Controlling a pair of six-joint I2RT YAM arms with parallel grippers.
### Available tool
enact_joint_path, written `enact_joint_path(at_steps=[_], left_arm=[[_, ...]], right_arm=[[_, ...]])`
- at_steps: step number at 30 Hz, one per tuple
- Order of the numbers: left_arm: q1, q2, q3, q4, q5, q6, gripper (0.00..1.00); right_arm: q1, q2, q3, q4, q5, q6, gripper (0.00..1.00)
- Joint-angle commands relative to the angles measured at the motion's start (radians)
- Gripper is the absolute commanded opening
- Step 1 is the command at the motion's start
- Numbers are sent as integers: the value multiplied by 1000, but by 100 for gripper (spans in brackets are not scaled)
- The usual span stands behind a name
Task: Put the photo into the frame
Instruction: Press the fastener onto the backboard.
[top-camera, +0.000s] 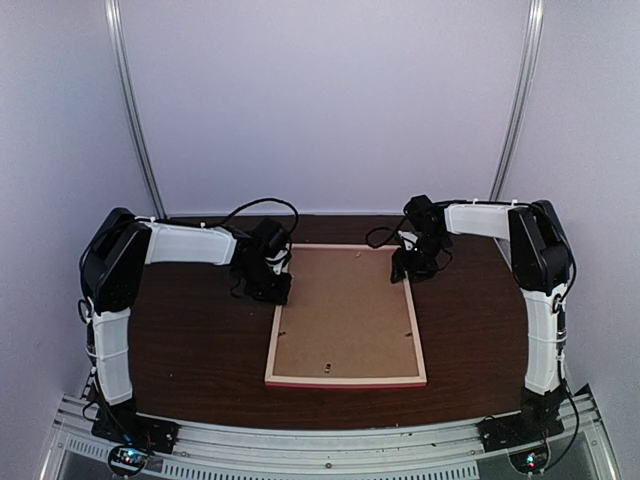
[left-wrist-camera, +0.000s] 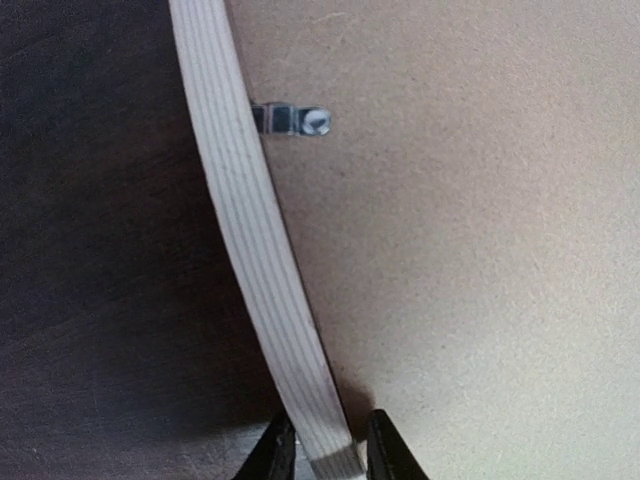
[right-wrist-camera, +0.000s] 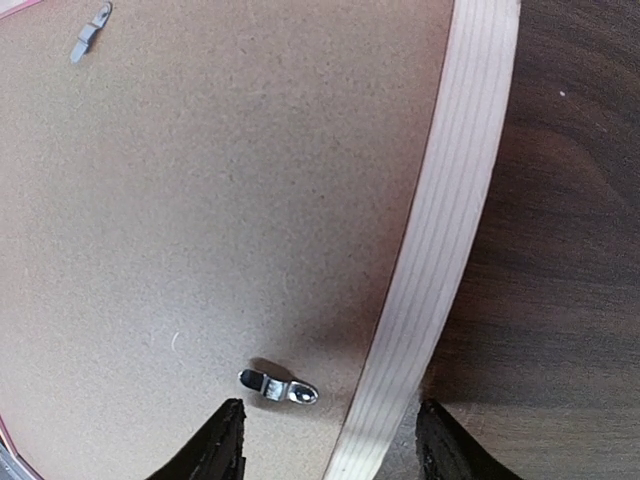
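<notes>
The frame (top-camera: 345, 381) lies back side up on the dark table, with a brown backing board (top-camera: 345, 310) filling it. The photo is hidden. My left gripper (top-camera: 278, 290) is at the frame's left rail near the far corner. In the left wrist view its jaws (left-wrist-camera: 325, 455) straddle the pale rail (left-wrist-camera: 245, 230) narrowly, with a thin gap on the board side, so it is open. My right gripper (top-camera: 408, 270) is at the far right corner. It (right-wrist-camera: 330, 450) stands partly open over the right rail (right-wrist-camera: 450, 200) and a metal turn clip (right-wrist-camera: 278, 387).
More metal clips sit on the board, one by the left rail (left-wrist-camera: 290, 120) and one across from the right gripper (right-wrist-camera: 90, 35). Dark wooden table (top-camera: 200, 350) surrounds the frame. White walls enclose the back and sides.
</notes>
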Motion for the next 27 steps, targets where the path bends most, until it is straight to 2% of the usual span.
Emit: enact_joint_path(at_steps=[1,8,18,27], left_arm=[[-1,27,19,-4,5,7,22],[-2,24,12,-2,8,5,15],[-2,21,9,-3,6,7,14],[-2,21,10,-3,6,7,14]], right_arm=[[-1,4,25,8,27,-12,58],[-1,26,42,8,39,-24,57],[13,67,69,2,117,-40,54],[16,84,70,1,156,-42,43]])
